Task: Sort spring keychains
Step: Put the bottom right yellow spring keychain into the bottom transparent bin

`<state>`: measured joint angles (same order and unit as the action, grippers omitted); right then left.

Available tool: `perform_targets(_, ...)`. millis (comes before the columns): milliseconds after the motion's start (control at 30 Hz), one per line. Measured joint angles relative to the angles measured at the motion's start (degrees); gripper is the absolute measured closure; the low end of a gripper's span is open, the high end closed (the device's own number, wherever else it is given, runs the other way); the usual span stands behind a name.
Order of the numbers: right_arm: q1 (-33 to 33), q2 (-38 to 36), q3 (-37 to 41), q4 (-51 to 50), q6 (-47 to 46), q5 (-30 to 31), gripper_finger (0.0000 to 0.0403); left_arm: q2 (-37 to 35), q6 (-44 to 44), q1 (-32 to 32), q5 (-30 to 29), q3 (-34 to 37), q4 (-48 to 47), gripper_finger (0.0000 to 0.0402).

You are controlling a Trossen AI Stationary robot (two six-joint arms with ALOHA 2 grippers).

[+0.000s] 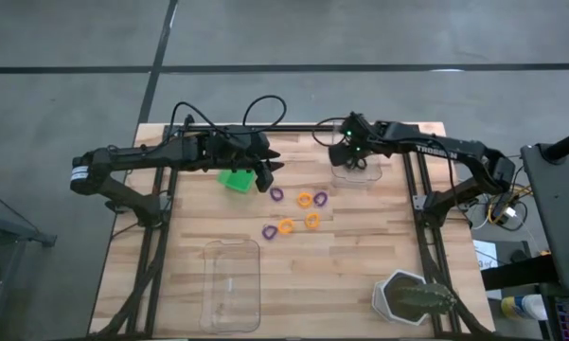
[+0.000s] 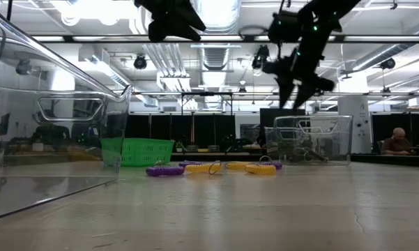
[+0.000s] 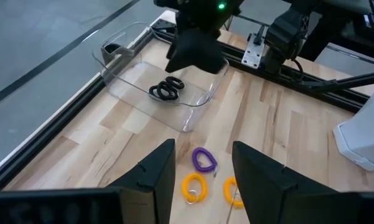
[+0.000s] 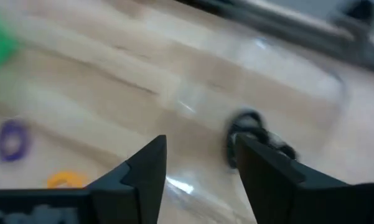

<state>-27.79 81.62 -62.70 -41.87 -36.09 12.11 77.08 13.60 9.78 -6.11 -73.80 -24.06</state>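
The clear tray [image 1: 358, 173] at the table's far edge serves as landmark. The right gripper [image 1: 352, 161] hangs directly above it, fingers spread and empty; black spring keychains [image 3: 166, 89] lie inside, so a drop appears complete. The left gripper [image 1: 265, 172], fingers spread, waits well left of the tray. Purple and orange spring keychains [image 1: 303, 210] lie near the tray, toward the table's centre. Judged next: descend on one loose coil and pinch.

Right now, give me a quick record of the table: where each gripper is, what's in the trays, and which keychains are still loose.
right gripper: open, above the small clear tray, holding nothing
left gripper: open, empty, beside the green bin
small clear tray contents: black keychains
large clear tray: looks empty
loose on the table: three purple keychains, three orange keychains
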Motion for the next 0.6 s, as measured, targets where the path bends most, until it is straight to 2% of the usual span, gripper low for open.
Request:
perform_targets(233,7.7,0.0,-3.03,7.94,13.48,-0.66,0.0223,0.0,-1.63,0.0,-0.73,0.0,0.01,0.025)
perform_targets(433,12.15,0.0,-3.51,10.17,14.28,-1.11,0.0232,0.0,-1.7,0.0,-0.87,0.0,-0.01,0.025)
perform_targets(600,15.26,0.0,-3.51,11.5,13.81,-4.36,0.0239,0.0,-1.7,0.0,-0.87,0.0,-0.01,0.025)
